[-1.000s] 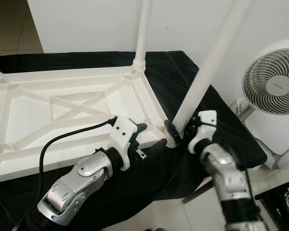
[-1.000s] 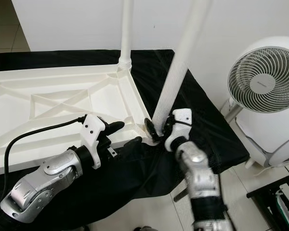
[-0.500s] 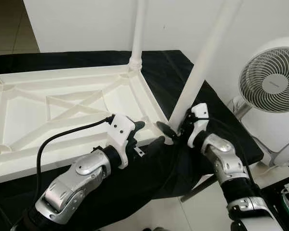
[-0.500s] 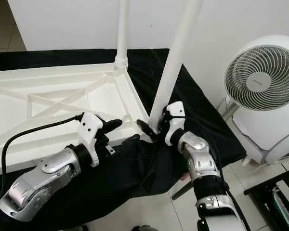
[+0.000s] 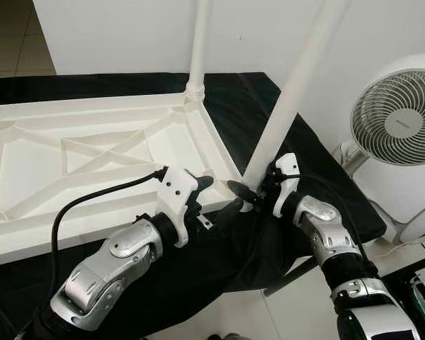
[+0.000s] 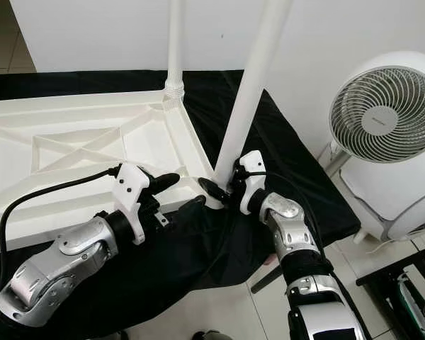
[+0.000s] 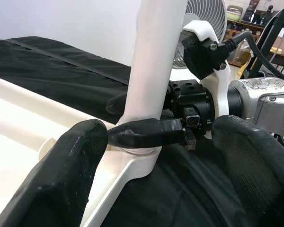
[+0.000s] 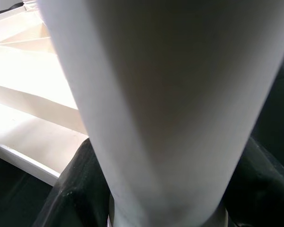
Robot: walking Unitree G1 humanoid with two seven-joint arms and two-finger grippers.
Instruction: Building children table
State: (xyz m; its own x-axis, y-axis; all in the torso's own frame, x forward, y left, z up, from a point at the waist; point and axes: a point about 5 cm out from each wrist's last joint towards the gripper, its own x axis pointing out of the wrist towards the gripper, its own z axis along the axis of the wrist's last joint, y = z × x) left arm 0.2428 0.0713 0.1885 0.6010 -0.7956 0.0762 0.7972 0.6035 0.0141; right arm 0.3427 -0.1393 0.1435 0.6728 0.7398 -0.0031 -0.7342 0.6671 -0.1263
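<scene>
The white tabletop [image 5: 92,152] lies upside down on a black cloth. One white leg [image 5: 197,49] stands in its far right corner. A second white leg [image 5: 290,99] leans over the near right corner with its foot at the corner socket. My right gripper [image 5: 249,195] is shut on the base of this leg; one of its fingers [image 7: 142,133] crosses the front of the leg [image 7: 156,71], which looms close in the right wrist view [image 8: 165,104]. My left gripper [image 5: 218,196] stands open at the near edge beside that corner, holding nothing.
A white floor fan [image 5: 400,131] stands on the right, close to my right arm. The black cloth [image 5: 326,184] drapes over the support's right and near edges. Pale floor lies below, and a white wall runs behind.
My right arm has drawn in toward the corner, and the held leg stands a little more upright there. The left gripper has hardly moved. The camera has shifted slightly.
</scene>
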